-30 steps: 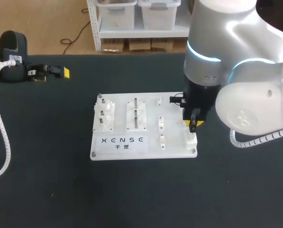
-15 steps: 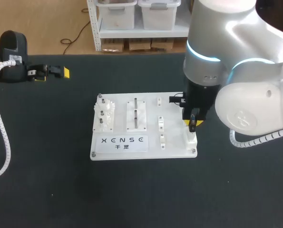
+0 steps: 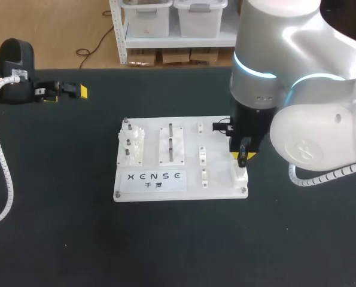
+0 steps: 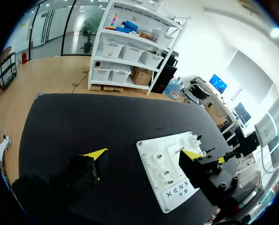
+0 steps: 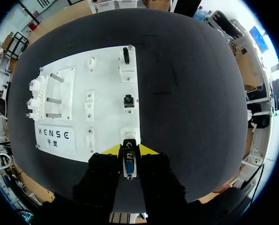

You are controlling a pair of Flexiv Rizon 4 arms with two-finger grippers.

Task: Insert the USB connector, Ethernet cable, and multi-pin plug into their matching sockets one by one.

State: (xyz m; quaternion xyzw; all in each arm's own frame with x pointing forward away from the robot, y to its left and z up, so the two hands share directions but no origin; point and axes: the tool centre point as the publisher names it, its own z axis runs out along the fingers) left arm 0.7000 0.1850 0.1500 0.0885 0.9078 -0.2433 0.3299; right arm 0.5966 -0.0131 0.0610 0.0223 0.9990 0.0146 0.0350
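Since the blue-faced, metal-shelled multi-pin plug (image 5: 129,166) is clamped in my right jaws, pinched from both sides with the yellow fingertips (image 5: 112,150) close on either flank, what counts now is how it lies to its seat. In the right wrist view the white block socket (image 5: 130,133), at the near right corner of the white plastic connector board (image 5: 106,119), stands directly ahead of the plug. It is on the same line as my fingers, with hardly any offset to either side. The plug's long axis runs between the fingers, parallel to their inner faces, so I am squeezing across its narrow dimension. From the head view my right arm (image 3: 285,78) comes down over that same corner of the board, with the plug just above the socket. Whether the plug already touches the socket's mouth or hangs just clear of it I cannot tell, because my own fingers hide the joint.

My judgement is that the coming move is a straight push along the finger line, with no sideways correction and little or no twist.

My left jaws are wide open and empty, with one yellow tip (image 4: 96,153) showing over the black table (image 3: 58,227). They sit at the far left, well apart from the board, so the right arm is plainly the nearer one.
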